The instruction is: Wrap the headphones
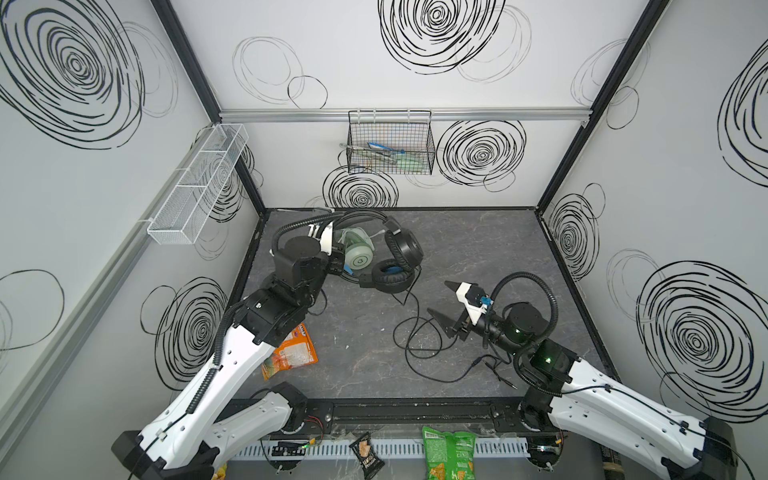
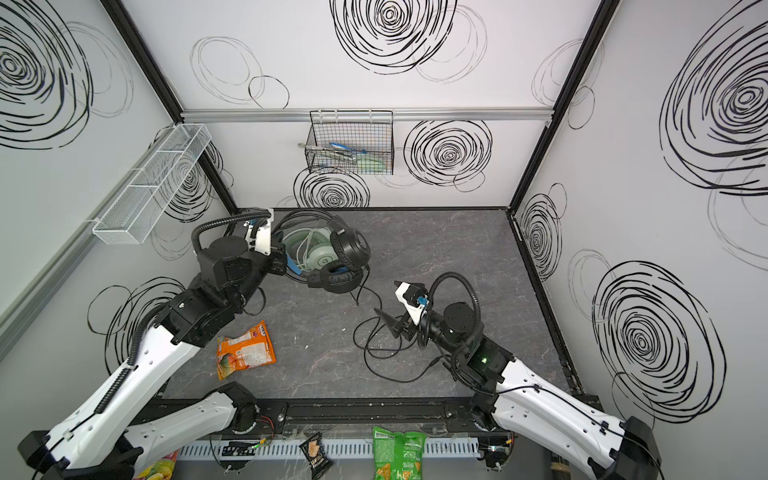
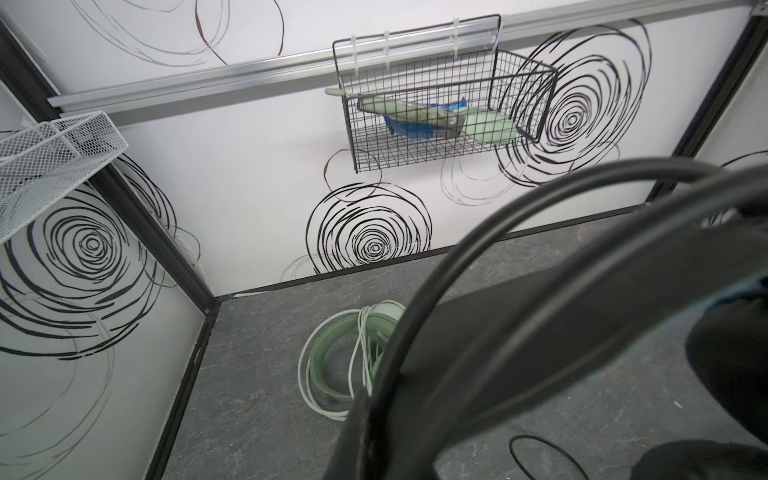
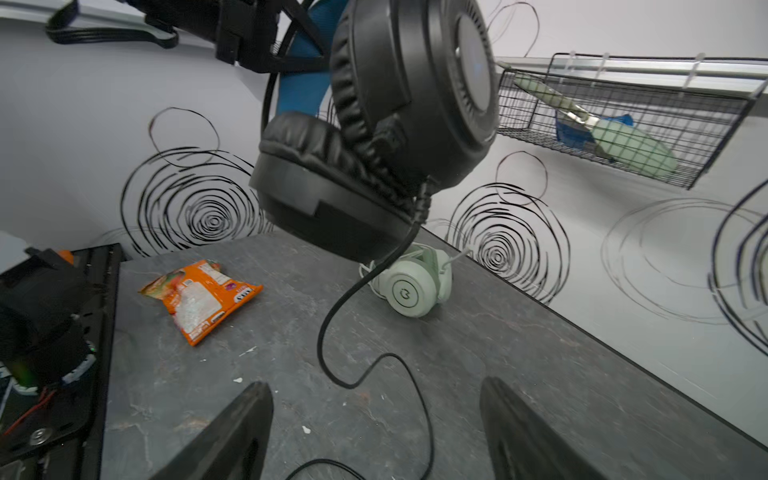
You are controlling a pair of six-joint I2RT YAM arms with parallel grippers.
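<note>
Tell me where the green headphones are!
In both top views the green headphones lie on the table at the back left, next to the raised black headphones.

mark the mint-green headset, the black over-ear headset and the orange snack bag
mint-green headset (image 4: 409, 291): right wrist view, earcup face
black headset (image 1: 409, 245): a top view, earcup shell
orange snack bag (image 2: 245, 349): a top view, bag's middle
</note>
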